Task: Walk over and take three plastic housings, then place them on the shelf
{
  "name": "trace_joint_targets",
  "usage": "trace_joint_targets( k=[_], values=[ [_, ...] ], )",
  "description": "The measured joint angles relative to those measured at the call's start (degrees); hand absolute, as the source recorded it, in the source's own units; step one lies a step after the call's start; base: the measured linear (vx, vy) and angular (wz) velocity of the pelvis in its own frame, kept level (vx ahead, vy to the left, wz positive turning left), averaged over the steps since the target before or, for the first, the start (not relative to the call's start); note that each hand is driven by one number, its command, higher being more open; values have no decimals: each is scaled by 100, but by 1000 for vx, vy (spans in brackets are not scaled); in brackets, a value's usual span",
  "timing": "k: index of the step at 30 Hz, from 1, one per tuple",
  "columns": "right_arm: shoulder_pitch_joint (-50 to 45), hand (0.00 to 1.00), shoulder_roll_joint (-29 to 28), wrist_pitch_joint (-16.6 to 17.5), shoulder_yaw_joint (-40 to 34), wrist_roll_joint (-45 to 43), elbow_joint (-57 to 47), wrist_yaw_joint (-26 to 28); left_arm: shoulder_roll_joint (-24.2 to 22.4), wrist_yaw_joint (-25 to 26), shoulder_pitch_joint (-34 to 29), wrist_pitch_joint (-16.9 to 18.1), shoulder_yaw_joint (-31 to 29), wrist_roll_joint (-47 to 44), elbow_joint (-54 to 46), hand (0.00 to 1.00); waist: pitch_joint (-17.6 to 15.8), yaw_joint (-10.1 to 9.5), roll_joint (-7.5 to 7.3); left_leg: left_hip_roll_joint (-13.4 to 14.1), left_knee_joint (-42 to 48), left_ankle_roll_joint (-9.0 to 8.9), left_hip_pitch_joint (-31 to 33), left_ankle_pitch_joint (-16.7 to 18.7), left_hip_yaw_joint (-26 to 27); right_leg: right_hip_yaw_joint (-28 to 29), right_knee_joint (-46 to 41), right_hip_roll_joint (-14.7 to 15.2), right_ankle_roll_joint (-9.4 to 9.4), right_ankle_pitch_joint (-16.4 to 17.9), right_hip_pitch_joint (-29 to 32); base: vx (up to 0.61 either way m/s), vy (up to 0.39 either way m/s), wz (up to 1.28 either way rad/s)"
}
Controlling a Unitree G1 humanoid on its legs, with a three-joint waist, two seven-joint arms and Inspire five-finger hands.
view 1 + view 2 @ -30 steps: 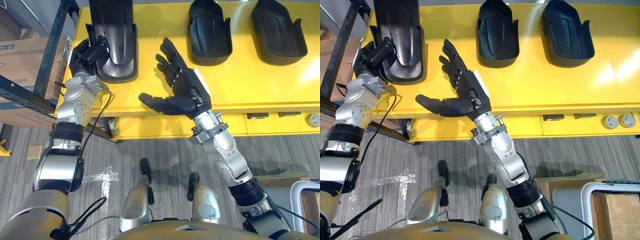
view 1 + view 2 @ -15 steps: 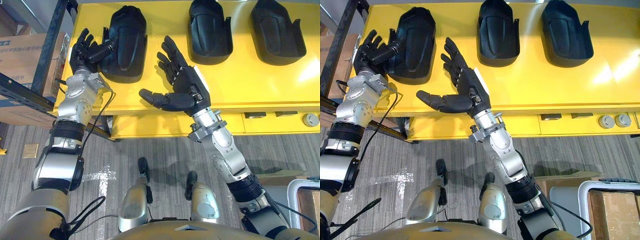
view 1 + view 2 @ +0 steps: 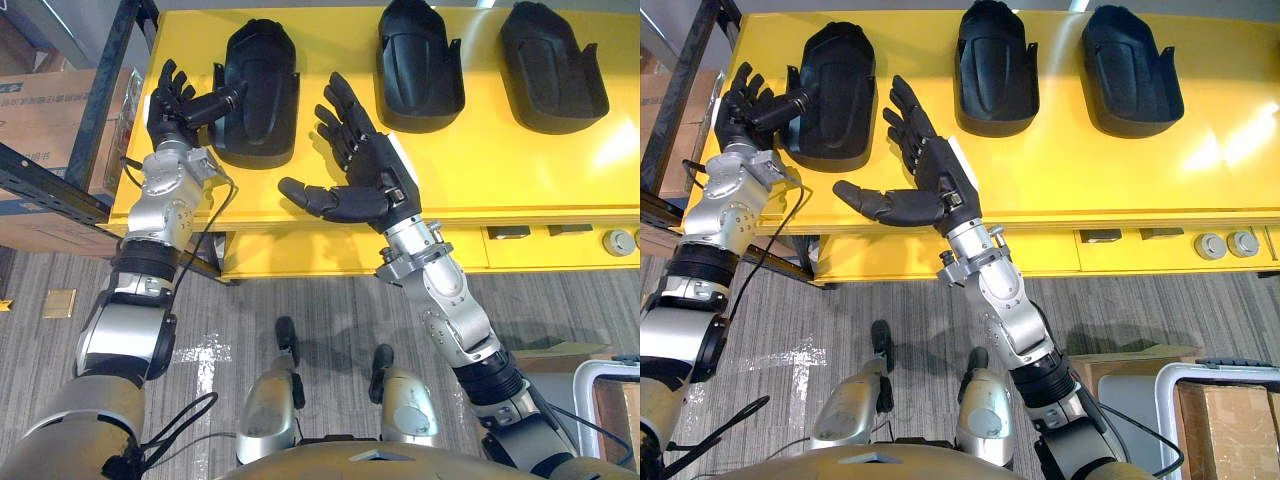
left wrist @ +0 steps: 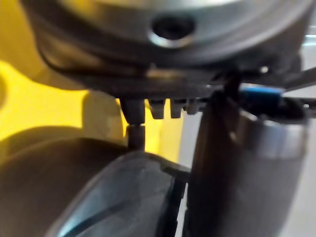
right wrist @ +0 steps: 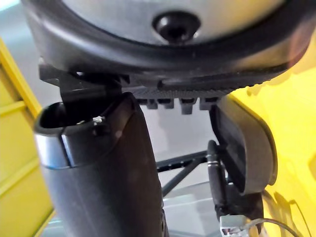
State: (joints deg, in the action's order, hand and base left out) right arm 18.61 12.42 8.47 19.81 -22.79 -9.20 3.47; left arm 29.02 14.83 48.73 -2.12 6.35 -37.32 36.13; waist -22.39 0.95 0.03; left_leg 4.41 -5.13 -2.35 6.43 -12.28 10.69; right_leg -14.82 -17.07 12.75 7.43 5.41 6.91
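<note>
Cannot confirm whether the thumb of the left hand (image 3: 172, 98) really touches the left housing (image 3: 258, 90) or just hangs over its left rim. Loses the far tip of the middle housing (image 3: 420, 60) to the picture edge in the eye views. Gets only a blurred dark curve of the left housing close up in the left wrist view, with the yellow table (image 3: 500, 170) behind it. Reads all plastic housings as long black shells, rounded at the far end, wider at the near end, with a raised channel down the middle. Counts three, all resting on the table and none lifted: left one by the table's left edge, middle and right ones along the far edge, well apart from each other. Counts two hands, both released. Left hand: fingers straight and spread, at the table's left edge just beside the left housing, thumb pointing at it. Right hand (image 3: 370, 175): fingers fanned, thumb stretched out, grasping nothing, above the front edge between left and middle housings. Spots one dark shelf rack (image 3: 105, 95) off the table's left edge, one cardboard box (image 3: 40, 110) on it.
</note>
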Motion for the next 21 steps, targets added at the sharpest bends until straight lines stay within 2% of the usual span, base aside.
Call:
trace_joint_targets(
  k=[7, 12, 16, 18, 21],
  values=[
    [-50, 100, -3, 131, -5, 453, 0, -5, 2, -191, -501, -86, 13, 562, -735, 100, 14, 70, -17, -92, 18, 58, -141, -41, -16, -50, 63, 14, 35, -54, -206, 48, -16, 3],
    [-166, 100, 10, 307, -34, 863, 0, -22, 4, -316, -883, -208, 13, 969, -1699, 100, 27, 66, -8, -103, 16, 57, -136, -40, -49, -91, 108, 3, 40, -58, -241, 13, -9, 3],
    [-269, 100, 57, 318, -17, 1130, 2, -65, 10, -111, -907, -155, -46, 1320, -2543, 100, 46, 77, 24, -117, 14, 67, -135, -52, -137, -184, 109, 10, 30, -52, -301, 12, -15, 9],
    [-270, 100, 114, 327, -9, 1262, 11, -103, 11, 18, -907, -12, -53, 1363, -2898, 100, 84, 71, 67, -116, 2, 67, -124, -53, -173, -225, 114, 10, 25, -48, -317, 6, -18, 11],
    [-269, 100, 142, 390, 8, 1586, 232, -154, 11, 325, -908, 180, -92, 1836, -3232, 100, 243, 50, 192, -121, 0, 67, -89, -53, -200, -258, 130, 10, 25, -48, -314, 15, -18, 5]
  ],
)
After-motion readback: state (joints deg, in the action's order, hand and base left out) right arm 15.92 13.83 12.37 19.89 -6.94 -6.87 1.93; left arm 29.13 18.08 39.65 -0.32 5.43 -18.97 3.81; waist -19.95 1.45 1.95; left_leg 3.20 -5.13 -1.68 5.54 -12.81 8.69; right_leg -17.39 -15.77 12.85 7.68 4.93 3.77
